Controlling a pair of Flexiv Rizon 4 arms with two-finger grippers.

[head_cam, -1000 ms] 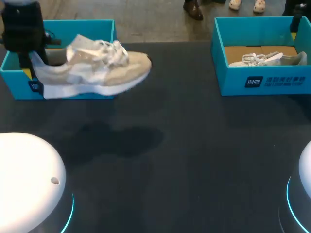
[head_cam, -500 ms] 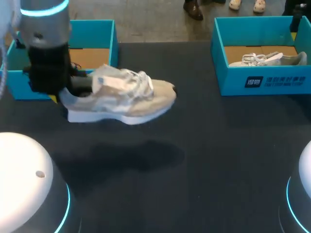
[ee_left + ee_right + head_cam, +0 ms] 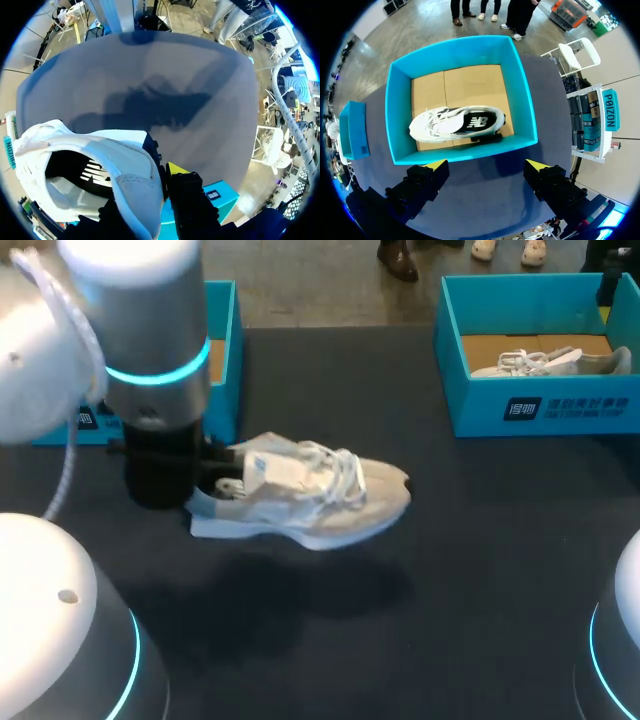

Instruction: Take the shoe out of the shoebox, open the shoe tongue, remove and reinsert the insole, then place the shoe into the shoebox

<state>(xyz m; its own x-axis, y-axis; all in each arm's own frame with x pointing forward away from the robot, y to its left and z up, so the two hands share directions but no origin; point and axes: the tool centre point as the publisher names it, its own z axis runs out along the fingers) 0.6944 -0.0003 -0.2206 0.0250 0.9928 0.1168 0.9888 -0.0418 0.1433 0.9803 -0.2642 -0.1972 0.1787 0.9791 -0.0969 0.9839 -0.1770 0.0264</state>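
One-handing the shoe right now: pinching the heel collar with the left gripper, one finger outside the heel and, guessing here, the other down inside the opening. Hanging clear above the table, left of the middle, near the shoebox at the far left corner, casting a shadow underneath. Sitting sole down and roughly level, heel toward the left edge, toe aiming at the right edge, so lying lengthwise across the table's width.

Guessing at light weight, with a soft fabric upper and a stiffer foam sole. Expecting the collar to squash and the toe to sag or swing from a single pinch. Betting on the firm back of the heel or the sole's sides as better holds, plus a second hold near the laces for the tongue.

Hovering the right gripper wide open over the other box at the far right corner, touching nothing, with a second shoe inside.
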